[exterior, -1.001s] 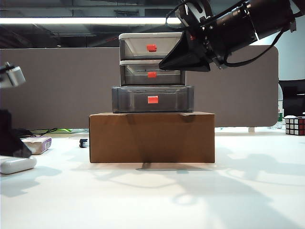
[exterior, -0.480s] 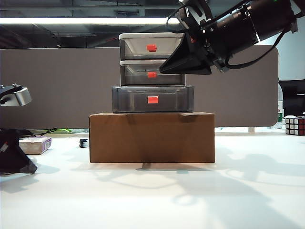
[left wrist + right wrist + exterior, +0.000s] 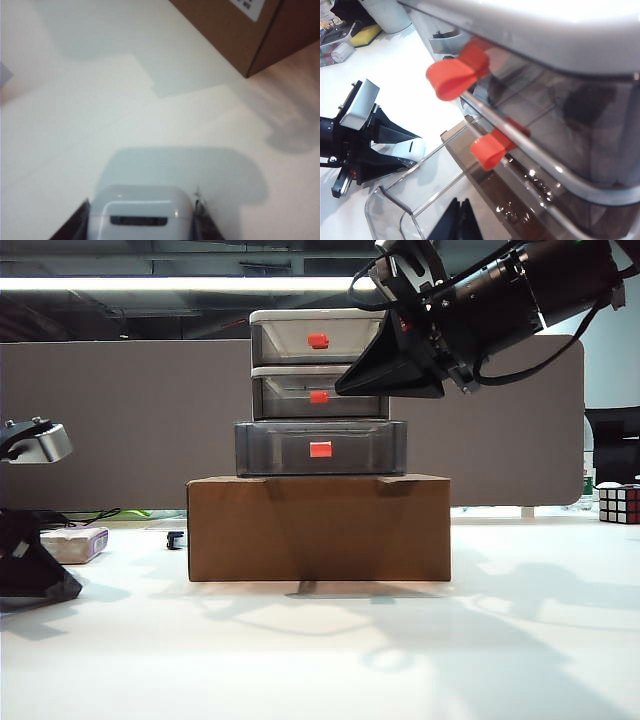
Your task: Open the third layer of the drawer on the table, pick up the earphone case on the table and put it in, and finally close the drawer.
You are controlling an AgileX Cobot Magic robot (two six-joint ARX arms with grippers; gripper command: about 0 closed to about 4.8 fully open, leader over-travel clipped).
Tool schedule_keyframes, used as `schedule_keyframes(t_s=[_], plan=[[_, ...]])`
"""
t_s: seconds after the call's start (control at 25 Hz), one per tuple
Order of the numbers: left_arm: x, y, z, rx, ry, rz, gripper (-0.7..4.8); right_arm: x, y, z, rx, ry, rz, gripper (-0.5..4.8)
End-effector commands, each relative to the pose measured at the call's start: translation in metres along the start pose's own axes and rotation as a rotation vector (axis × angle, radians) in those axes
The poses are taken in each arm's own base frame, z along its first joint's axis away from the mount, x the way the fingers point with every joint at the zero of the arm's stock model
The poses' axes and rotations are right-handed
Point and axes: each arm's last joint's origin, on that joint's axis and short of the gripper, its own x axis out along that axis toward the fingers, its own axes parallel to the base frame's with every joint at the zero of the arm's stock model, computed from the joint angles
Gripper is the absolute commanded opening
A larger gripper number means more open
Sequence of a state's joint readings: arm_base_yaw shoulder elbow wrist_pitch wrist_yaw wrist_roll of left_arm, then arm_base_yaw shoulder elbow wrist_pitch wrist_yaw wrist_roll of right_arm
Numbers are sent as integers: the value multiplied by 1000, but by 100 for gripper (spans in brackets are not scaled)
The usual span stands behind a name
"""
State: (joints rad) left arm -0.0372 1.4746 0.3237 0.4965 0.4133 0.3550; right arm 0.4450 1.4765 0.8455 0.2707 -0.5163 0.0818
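The drawer [image 3: 320, 390] stands on a brown cardboard box. The third layer [image 3: 320, 448] is pulled out toward the camera; its clear front rim [image 3: 385, 205] shows in the right wrist view. My right gripper [image 3: 345, 385] hangs shut in front of the middle drawer, above the open tray, its tips [image 3: 461, 220] together and empty. My left gripper [image 3: 60, 585] is down on the table [image 3: 330, 650] at the far left. The white earphone case [image 3: 141, 212] lies between its fingers [image 3: 75, 227], which press against both of its sides. In the exterior view the case is hidden behind that gripper.
The cardboard box [image 3: 318, 528] fills the middle of the table, and its corner [image 3: 240, 30] lies ahead of my left gripper. A beige block with a purple label [image 3: 75, 543] sits behind the left gripper. A Rubik's cube [image 3: 618, 504] stands at the far right.
My left gripper has sunk to the table over the earphone case, which now hides behind it, and its fingers have come in against the case. The right gripper has stayed put.
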Motion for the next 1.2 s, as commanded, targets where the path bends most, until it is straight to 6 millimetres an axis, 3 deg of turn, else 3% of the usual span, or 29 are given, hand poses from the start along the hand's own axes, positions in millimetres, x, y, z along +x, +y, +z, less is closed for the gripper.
schedule_keyframes(t_s=[0.04, 0.2, 0.36, 0.64, 0.88, 0.92, 1.2], plan=[[0, -2, -8, -24, 66, -1, 142, -1, 1, 3, -9, -15, 6, -6], [0, -2, -6, -17, 37, -21, 85, -1, 1, 3, -9, -15, 6, -5], [-3, 0, 8, -47, -38, -44, 84, -1, 1, 3, -9, -14, 13, -5], [-28, -8, 42, 27, -213, -28, 84, -1, 2, 2, -3, -2, 19, -5], [-47, -31, 89, 110, -329, -142, 84, -2, 2, 3, -6, -7, 23, -5], [-49, -41, 106, 151, -364, -182, 84, -4, 4, 6, -10, -15, 25, -6], [-45, -78, 156, 248, -437, -261, 84, -16, 11, 17, -43, -64, 28, -5]])
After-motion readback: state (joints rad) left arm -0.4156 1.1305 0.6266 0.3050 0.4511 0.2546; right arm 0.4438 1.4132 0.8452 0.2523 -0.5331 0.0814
